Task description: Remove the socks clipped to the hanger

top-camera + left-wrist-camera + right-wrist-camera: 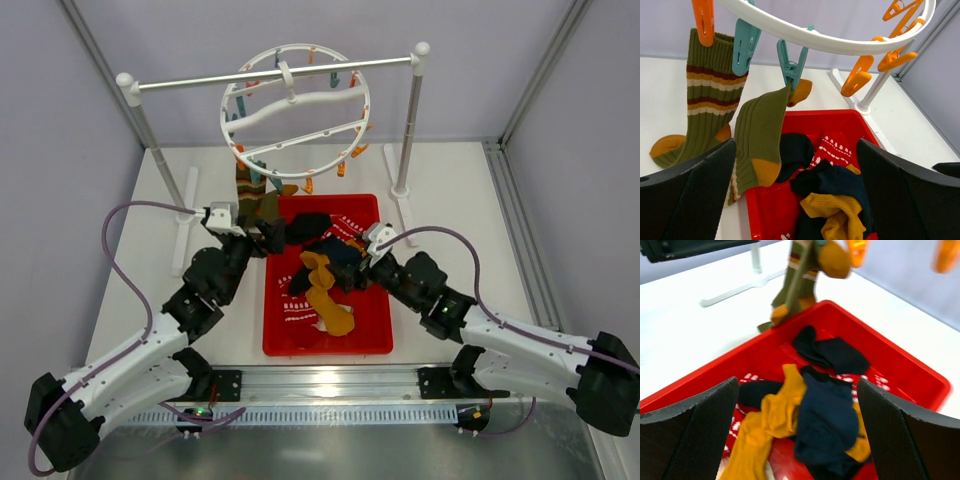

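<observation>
Ahead of left gripper (796, 145), clipped socks (760, 135) hang from hanger (840, 42). Beneath them sits tray (850, 122); loose socks (825, 415) in it, under right gripper (797, 382).

Bright, even light; faint shadows on the bench (470, 190). Beyond my right pincer (796, 385) everything blurs; beyond my left pincer (795, 145) it's sharp.

a red tray (372, 322) sits in the middle of the white tabletop (460, 220). red socks with white pattern (350, 222) lie inside the tray, by its far side and by its left side. behind the tray, high up, a silver bar (200, 79) runs across. a left post (152, 140) and a right post (411, 120), both with white caps, hold it up. the right post's long white foot (408, 215) lies just beside the tray's far right corner. a shiny metal rail (330, 382) runs in front of the tray.
</observation>
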